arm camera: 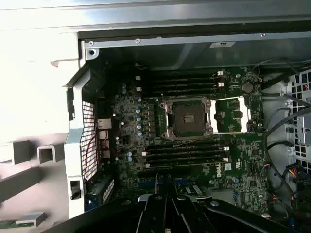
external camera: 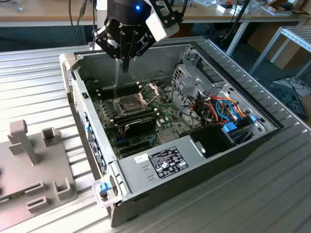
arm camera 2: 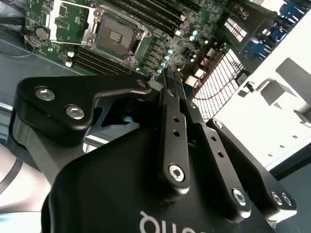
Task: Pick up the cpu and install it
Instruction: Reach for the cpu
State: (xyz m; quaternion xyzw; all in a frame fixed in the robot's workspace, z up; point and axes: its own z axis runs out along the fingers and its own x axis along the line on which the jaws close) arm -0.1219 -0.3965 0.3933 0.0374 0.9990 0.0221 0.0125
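The gripper (external camera: pixel 125 67) hangs above the open computer case (external camera: pixel 83 99) on the bench (external camera: pixel 252 194). Inside the case, the socket (arm camera: pixel 187 116) lies uncovered. The fingers (arm camera 2: pixel 172 126) are pressed together. They do not pinch the cpu, and its location cannot be determined.

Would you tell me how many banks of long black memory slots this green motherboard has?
2: one bank along one side of the open dark square socket, the other bank along its opposite side. More may be hidden where the board is covered.
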